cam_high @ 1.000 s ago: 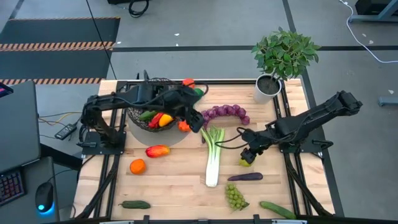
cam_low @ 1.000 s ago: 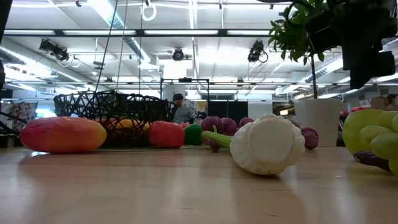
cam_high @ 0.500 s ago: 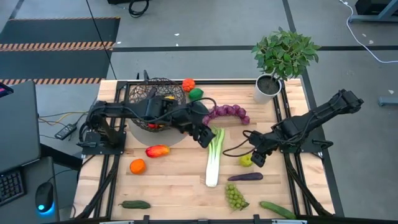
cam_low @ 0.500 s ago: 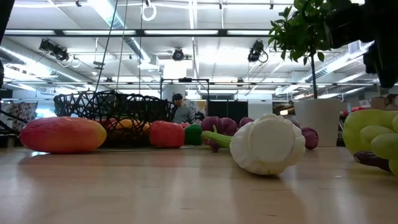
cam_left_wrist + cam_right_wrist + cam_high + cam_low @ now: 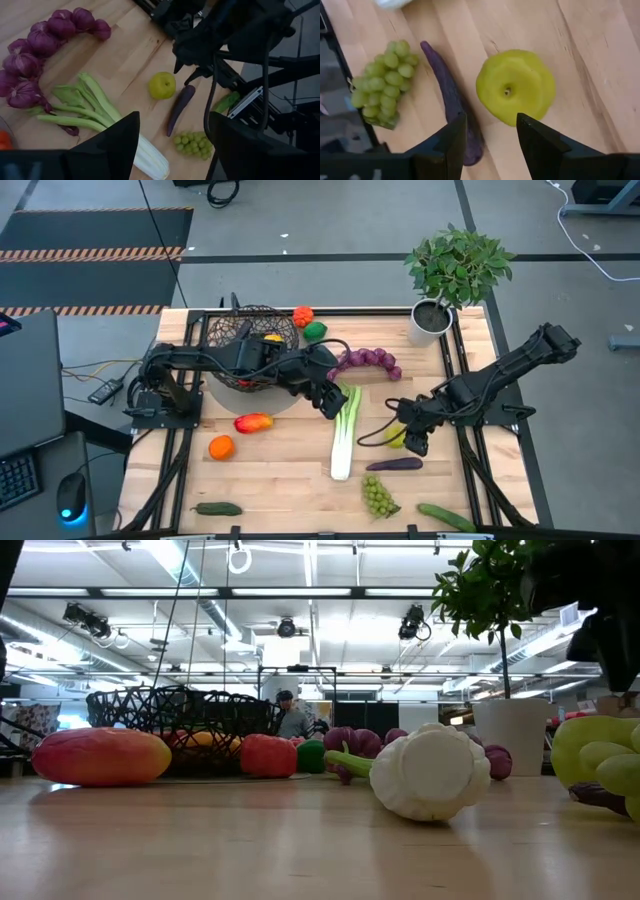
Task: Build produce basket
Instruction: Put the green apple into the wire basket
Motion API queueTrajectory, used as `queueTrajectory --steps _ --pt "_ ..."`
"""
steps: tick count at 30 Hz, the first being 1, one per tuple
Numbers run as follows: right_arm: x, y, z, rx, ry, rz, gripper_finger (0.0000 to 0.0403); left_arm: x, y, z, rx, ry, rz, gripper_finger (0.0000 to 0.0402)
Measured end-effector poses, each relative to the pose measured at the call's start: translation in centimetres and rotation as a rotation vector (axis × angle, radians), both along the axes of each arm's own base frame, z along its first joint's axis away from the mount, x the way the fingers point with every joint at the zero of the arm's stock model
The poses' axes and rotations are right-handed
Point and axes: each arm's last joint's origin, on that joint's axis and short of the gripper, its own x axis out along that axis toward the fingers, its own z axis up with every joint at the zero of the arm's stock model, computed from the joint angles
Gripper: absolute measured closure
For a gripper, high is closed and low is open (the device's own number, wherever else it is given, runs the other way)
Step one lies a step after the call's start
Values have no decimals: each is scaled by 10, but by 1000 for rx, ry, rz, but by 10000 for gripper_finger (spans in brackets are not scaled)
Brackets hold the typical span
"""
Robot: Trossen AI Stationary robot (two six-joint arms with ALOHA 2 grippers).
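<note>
Grey floor [image 5: 330, 220]; striped mat [image 5: 95, 252]; bright ceiling lights [image 5: 300, 635]

We see the dark two-finger left gripper [image 5: 329, 397] at frame centre, arm stretched in from the left, fingers apart. The dark two-finger right gripper [image 5: 413, 438] sits centre-right, pointing down, fingers apart, holding nothing.
</note>
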Motion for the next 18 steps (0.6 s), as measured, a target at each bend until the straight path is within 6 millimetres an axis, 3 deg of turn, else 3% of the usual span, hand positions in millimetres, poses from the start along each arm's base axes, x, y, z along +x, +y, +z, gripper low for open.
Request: queueTrajectory --steps 7,18 --pt "4 11 -1 -114 -109 153 197 0 0 0 21 1 -18 161" --pt "7 8 -5 -170 -111 78 47 0 1 -1 44 9 -32 168"
